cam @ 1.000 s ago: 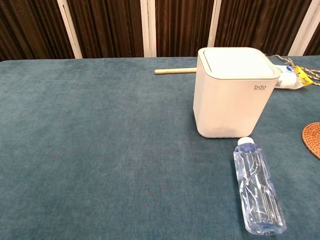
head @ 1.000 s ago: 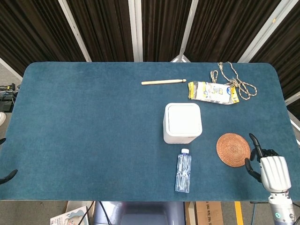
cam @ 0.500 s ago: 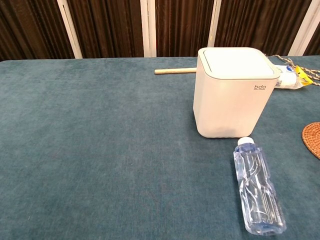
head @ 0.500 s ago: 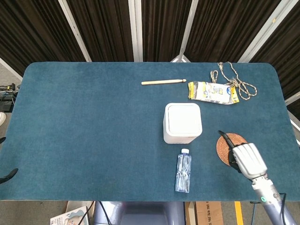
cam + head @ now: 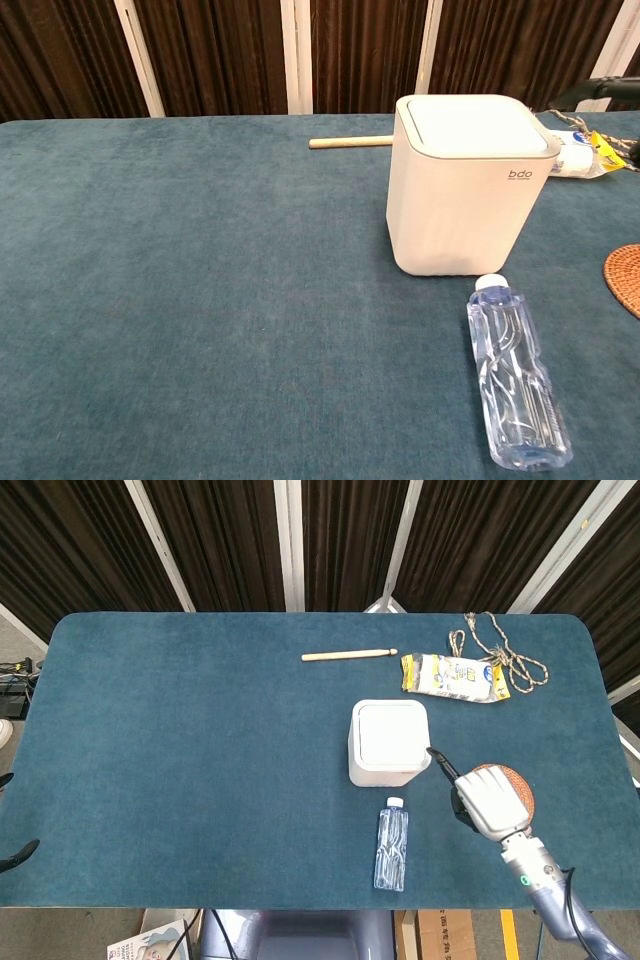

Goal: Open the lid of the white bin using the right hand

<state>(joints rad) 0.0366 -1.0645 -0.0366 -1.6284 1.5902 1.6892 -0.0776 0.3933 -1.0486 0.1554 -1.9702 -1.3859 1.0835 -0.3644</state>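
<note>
The white bin (image 5: pixel 389 744) stands right of the table's middle, its flat lid (image 5: pixel 390 732) down; the chest view shows the bin (image 5: pixel 466 200) and its lid (image 5: pixel 477 124) close up. My right hand (image 5: pixel 487 800) hovers just right of the bin, over a woven coaster, holding nothing. One of its dark fingers (image 5: pixel 440 762) stretches toward the bin's near right corner. In the chest view only a dark finger (image 5: pixel 598 90) shows, at the upper right. Of my left hand (image 5: pixel 16 858) only two dark fingertips show at the left edge.
A clear water bottle (image 5: pixel 392 845) (image 5: pixel 515 385) lies in front of the bin. The woven coaster (image 5: pixel 516 778) (image 5: pixel 626 279) is partly under my right hand. Behind the bin lie a wooden stick (image 5: pixel 348 655), a wipes packet (image 5: pixel 452 677) and a rope (image 5: pixel 505 652).
My right hand has moved left from the table's front right corner, over the coaster, up beside the bin. Its finger has come into the chest view.
</note>
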